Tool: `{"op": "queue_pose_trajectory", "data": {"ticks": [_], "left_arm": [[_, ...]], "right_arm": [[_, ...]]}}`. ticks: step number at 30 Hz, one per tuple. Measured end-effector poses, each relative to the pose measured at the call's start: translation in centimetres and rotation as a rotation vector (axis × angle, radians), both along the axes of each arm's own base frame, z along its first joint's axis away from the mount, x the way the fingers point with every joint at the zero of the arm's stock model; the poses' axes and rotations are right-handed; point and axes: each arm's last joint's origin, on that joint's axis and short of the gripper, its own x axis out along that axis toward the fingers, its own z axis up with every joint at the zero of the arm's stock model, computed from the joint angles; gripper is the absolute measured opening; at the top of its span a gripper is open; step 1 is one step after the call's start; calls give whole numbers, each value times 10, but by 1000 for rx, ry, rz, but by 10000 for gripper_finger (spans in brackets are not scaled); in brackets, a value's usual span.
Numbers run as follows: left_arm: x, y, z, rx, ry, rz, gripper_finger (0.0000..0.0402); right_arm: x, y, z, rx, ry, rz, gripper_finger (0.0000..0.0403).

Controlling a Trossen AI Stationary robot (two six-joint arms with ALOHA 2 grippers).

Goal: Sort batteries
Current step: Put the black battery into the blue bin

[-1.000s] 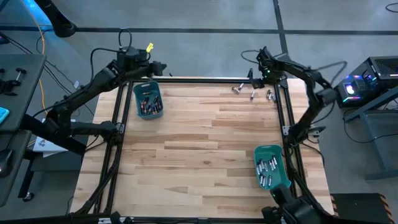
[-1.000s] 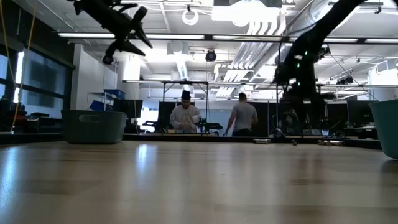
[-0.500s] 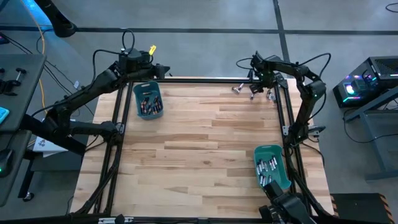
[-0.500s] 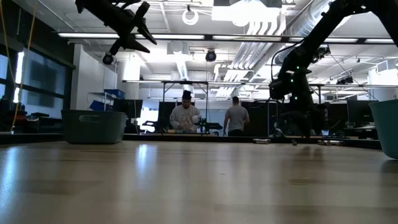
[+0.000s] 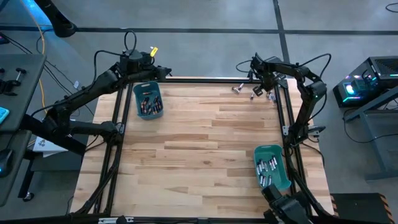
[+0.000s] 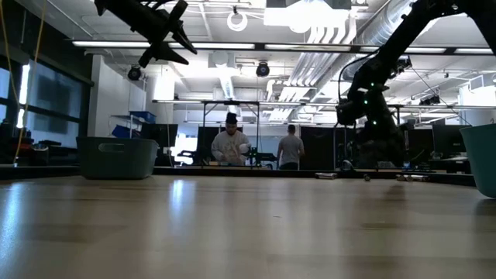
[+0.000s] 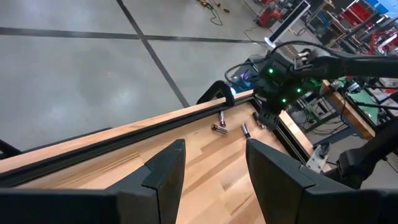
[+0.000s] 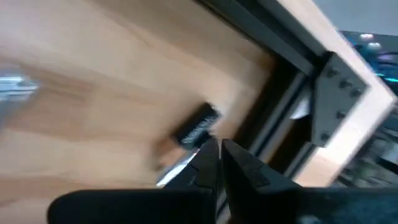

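Worktop [image 5: 199, 143]: pale wooden planks inside a dark metal frame, seen from above with one arm on each side.

Left end effector [image 5: 163, 71]: raised at the far left corner, just beyond the far rim of the left bin; its two dark fingers [image 7: 165, 171] stand apart with a clear gap and nothing between them.

Right end effector [image 5: 255, 92]: low at the far right corner of the worktop, among the loose batteries; its fingers [image 8: 208, 155] are closed together to a thin slit. A dark battery [image 8: 196, 132] lies on the wood just beyond the fingertips; I cannot tell whether anything is pinched.

Loose batteries [image 5: 238, 89]: a few small cells scattered on the far right of the worktop, close to the frame rail; in the left wrist view two of them [image 7: 219, 127] lie near the rail beside the right arm.

Left bin [image 5: 147, 99]: teal, at the far left of the worktop, holding a heap of mostly dark cells.

Right bin [image 5: 272, 166]: teal, at the near right edge, holding mostly silvery cells.

Room behind: in the low view two people [image 6: 231, 146] stand at a distant bench, well beyond the worktop.
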Motion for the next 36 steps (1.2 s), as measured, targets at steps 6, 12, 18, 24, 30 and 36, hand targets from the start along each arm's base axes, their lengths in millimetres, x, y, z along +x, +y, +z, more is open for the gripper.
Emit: {"op": "queue_pose_trajectory", "data": {"ticks": [6,12,18,24,30,36], "left_arm": [[0,0,0,13,10,-6,161],[0,0,0,13,11,-6,161],[0,0,0,13,10,-6,161],[0,0,0,14,10,-6,161],[0,0,0,14,11,-3,161],[0,0,0,13,10,-2,161]], "right_arm": [[11,9,-14,9,104,90,3],[23,11,-27,38,74,126,1],[26,15,-29,59,170,211,0],[21,16,-31,90,204,254,0],[20,18,-35,131,212,329,0],[34,25,-34,167,86,392,0]]}}
